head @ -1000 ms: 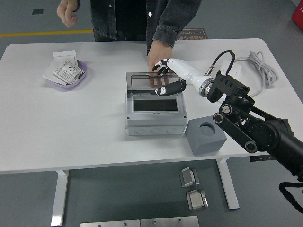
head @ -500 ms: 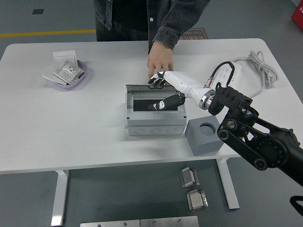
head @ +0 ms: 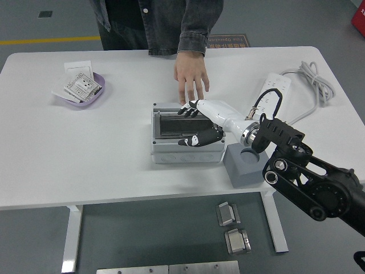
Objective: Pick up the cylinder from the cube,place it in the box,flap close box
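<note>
— Pressing the flap (head: pixel 185 121) down on the box (head: pixel 186 149), mid-table, left of the cube (head: pixel 248 169)?
— Yes; you're laying your right hand (head: pixel 197 123) unclenched, grasping nothing. Thin, stiff plastic, probably light: push near its free edge. No cylinder in sight.

Right arm (head: pixel 311 180): black, built of chunky links with round joint caps — a silver ring marks the wrist. Right hand (head: pixel 199 123): glossy white shell, black fingers with pale tips. A black cable loops above the wrist. Person (head: pixel 171 23): dark denim jacket — light buttons, buttoned cuff.
</note>
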Robot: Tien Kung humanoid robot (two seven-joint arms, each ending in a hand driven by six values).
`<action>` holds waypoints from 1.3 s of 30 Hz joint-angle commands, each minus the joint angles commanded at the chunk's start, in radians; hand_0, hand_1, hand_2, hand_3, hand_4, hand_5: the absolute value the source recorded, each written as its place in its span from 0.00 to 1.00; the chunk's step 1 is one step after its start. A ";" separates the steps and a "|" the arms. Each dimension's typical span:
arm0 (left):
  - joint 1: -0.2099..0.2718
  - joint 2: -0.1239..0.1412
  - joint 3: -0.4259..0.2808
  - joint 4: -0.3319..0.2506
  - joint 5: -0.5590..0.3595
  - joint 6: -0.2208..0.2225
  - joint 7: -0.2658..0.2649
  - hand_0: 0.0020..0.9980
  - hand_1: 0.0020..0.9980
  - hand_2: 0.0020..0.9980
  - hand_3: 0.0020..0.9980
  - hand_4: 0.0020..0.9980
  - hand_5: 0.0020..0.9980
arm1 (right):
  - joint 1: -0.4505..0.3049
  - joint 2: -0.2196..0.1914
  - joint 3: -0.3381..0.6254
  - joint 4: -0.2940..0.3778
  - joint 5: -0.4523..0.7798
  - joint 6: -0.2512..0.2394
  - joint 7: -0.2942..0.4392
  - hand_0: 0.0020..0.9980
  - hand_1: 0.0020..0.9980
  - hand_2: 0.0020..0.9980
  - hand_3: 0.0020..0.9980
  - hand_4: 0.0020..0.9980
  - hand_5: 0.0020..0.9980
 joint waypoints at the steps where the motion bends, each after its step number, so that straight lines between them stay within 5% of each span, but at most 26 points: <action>1: 0.000 0.000 -0.001 0.000 0.001 0.000 0.000 0.64 0.62 0.56 0.60 0.66 0.26 | -0.002 0.000 0.002 -0.001 -0.001 0.001 0.000 0.75 0.67 0.68 0.75 0.96 0.40; 9: -0.001 0.001 -0.014 0.000 0.012 0.001 0.004 0.64 0.62 0.56 0.60 0.66 0.26 | -0.055 -0.018 0.100 0.014 -0.032 0.008 -0.003 0.75 0.67 0.68 0.75 0.96 0.40; 19: 0.023 0.005 -0.028 0.000 0.012 0.004 0.010 0.64 0.62 0.56 0.60 0.66 0.26 | -0.226 -0.051 0.336 0.101 -0.054 0.002 0.015 0.73 0.66 0.68 0.75 0.95 0.40; 30: 0.044 0.007 -0.031 0.000 0.004 0.004 0.009 0.64 0.62 0.56 0.60 0.66 0.26 | -0.373 0.037 0.590 0.126 0.111 -0.075 0.149 0.75 0.66 0.68 0.75 0.95 0.40; 34: 0.053 0.007 -0.033 0.000 0.005 0.002 0.010 0.64 0.62 0.56 0.60 0.66 0.26 | -0.412 0.073 0.618 0.105 0.222 -0.119 0.230 0.75 0.66 0.68 0.75 0.95 0.40; 39: 0.059 0.008 -0.034 0.000 0.008 0.001 0.010 0.64 0.62 0.56 0.60 0.66 0.26 | -0.451 0.111 0.629 0.085 0.349 -0.117 0.278 0.74 0.66 0.67 0.74 0.96 0.41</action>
